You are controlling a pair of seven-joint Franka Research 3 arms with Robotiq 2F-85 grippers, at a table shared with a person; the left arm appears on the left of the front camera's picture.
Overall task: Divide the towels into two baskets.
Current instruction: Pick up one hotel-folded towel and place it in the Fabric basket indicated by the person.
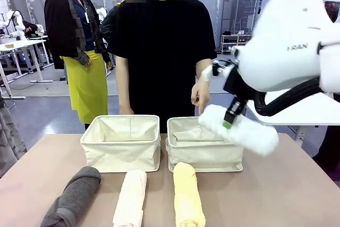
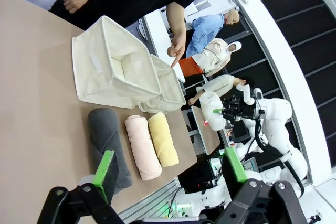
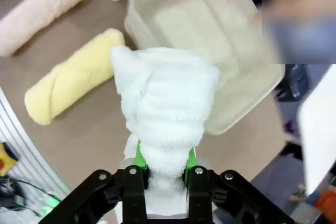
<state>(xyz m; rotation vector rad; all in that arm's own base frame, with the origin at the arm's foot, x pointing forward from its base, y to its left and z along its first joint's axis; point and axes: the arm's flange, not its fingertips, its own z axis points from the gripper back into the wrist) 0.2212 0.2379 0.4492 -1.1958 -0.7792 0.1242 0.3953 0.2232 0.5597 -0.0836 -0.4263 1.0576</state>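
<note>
**White towel (image 3: pixel 165 98) held by right gripper (image 3: pixel 164 158), at the near-right corner of the right basket (image 1: pixel 204 160).**

Nearest on the table lie the grey towel (image 1: pixel 74 195), peach towel (image 1: pixel 130 195) and yellow towel (image 1: pixel 188 195), with axes toward 12. Left gripper (image 2: pixel 169 158) is spread wide and empty. Right fingers are clamped on the white towel's middle. The roll runs to 12 in the wrist view and 10-to-4 in the front view. Basket mouth lies at 12–1 beyond the tip. Judgement: carry further toward 12 before release.
</note>
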